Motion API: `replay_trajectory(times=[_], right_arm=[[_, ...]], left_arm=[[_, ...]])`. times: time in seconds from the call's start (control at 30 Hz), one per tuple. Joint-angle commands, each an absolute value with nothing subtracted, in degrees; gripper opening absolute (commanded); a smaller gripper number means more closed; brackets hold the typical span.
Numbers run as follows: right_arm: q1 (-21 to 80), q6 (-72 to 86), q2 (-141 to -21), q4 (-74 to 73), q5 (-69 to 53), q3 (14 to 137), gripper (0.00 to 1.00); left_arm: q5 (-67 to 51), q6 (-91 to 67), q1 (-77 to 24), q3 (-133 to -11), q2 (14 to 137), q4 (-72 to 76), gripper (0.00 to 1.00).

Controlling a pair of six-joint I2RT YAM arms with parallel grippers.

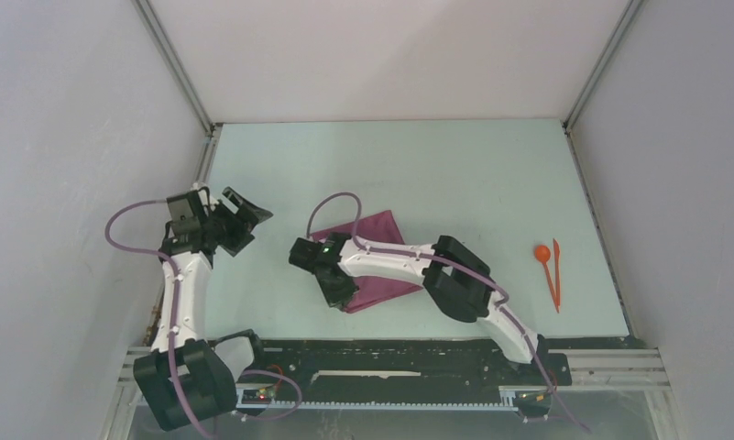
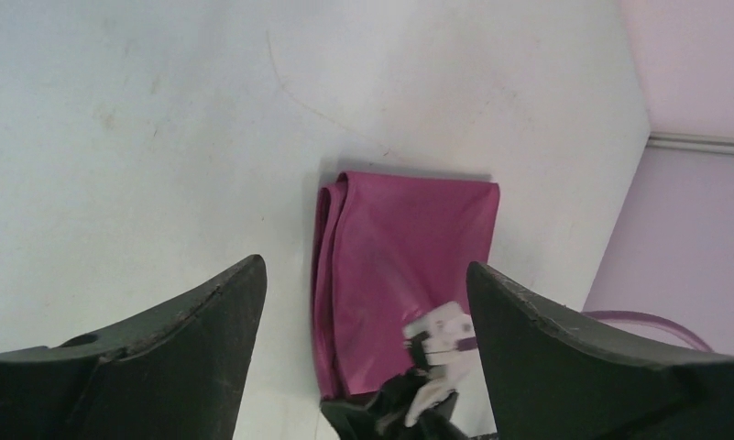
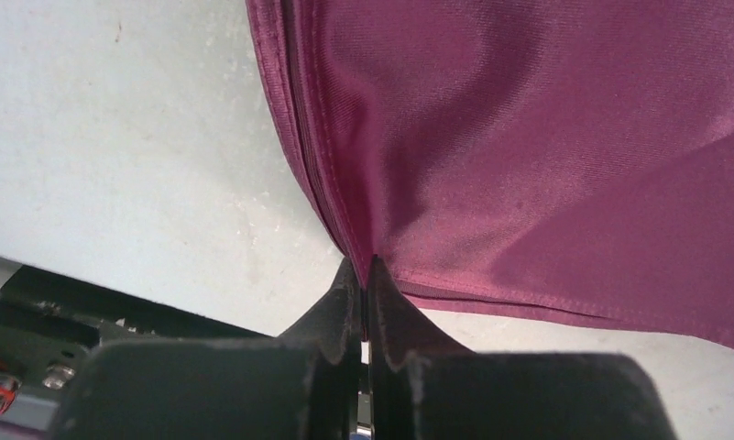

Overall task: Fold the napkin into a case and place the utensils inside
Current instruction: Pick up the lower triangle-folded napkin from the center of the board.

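The maroon napkin [image 1: 378, 261] lies folded in the middle of the table, partly under the right arm. It also shows in the left wrist view [image 2: 404, 266] and the right wrist view [image 3: 546, 147]. My right gripper [image 1: 337, 295] is shut on the napkin's near left corner, with the cloth pinched between its fingertips [image 3: 367, 268]. My left gripper [image 1: 249, 216] is open and empty, held above the table to the left of the napkin, its wide jaws [image 2: 367, 284] pointing toward it. The orange utensils, a spoon [image 1: 546, 264] and a slim straight piece [image 1: 557, 268], lie side by side at the right.
White walls enclose the table on three sides, with metal posts at the back corners. A black rail [image 1: 390, 362] runs along the near edge by the arm bases. A purple cable [image 1: 331, 209] loops over the right arm.
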State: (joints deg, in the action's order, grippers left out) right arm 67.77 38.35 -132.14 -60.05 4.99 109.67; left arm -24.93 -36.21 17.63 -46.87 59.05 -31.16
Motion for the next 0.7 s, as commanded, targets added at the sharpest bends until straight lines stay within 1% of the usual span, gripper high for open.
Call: replay_trajectory(times=[0.0, 0.07, 0.17, 0.27, 0.37, 0.53, 0.6, 0.67], right_arm=[[63.5, 37.5, -120.4, -41.6, -2.1, 98.0, 0.00], [61.7, 38.3, -115.5, -34.8, -7.6, 91.4, 0.00], [58.8, 39.6, -111.6, -27.3, -13.5, 84.0, 0.00], [56.7, 40.6, -108.8, -22.0, -16.9, 78.5, 0.00], [55.2, 42.0, -106.1, -15.8, -20.3, 73.4, 0.00], [53.1, 43.5, -103.2, -10.4, -23.3, 68.1, 0.00], [52.6, 43.7, -102.0, -8.7, -24.1, 66.1, 0.00], [52.0, 43.8, -100.8, -7.2, -24.7, 64.3, 0.00]], left_arm=[[-28.4, -36.6, 18.2, -43.9, 61.2, -27.3, 0.87], [-32.3, -38.3, 18.1, -40.6, 62.8, -23.7, 0.89], [-37.6, -41.6, 18.0, -36.5, 66.4, -17.7, 0.92], [-40.0, -43.4, 17.7, -33.7, 71.0, -13.9, 0.98], [-42.2, -44.8, 16.1, -32.9, 76.3, -10.5, 0.99], [-41.5, -50.5, 11.2, -30.7, 82.4, -1.8, 0.99], [-40.2, -53.0, 9.6, -30.2, 83.4, 1.8, 0.96], [-39.0, -55.1, 7.9, -30.1, 83.7, 4.9, 0.90]])
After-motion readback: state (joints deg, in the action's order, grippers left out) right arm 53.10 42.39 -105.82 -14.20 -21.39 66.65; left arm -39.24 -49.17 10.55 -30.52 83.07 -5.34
